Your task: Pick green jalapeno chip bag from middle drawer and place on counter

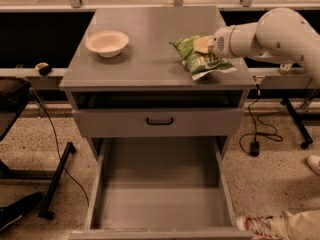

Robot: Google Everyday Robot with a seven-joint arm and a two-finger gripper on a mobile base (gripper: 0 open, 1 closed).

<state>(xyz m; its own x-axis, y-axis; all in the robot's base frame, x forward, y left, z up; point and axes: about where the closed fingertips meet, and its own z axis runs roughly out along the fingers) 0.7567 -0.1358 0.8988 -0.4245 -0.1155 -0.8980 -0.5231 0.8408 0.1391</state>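
The green jalapeno chip bag (pixel 204 62) lies on the right front part of the counter (pixel 150 59), its white end toward the front right corner. My gripper (pixel 203 45) reaches in from the right on a white arm and is opening at the bag's upper edge. The middle drawer (pixel 160 194) is pulled wide open below, and its grey floor holds nothing.
A white bowl (pixel 107 42) stands on the counter's left side. A closed drawer front with a black handle (pixel 160 121) sits above the open tray. A person's shoe and leg (pixel 265 225) are at the lower right, and black stand legs (pixel 55 184) at the left.
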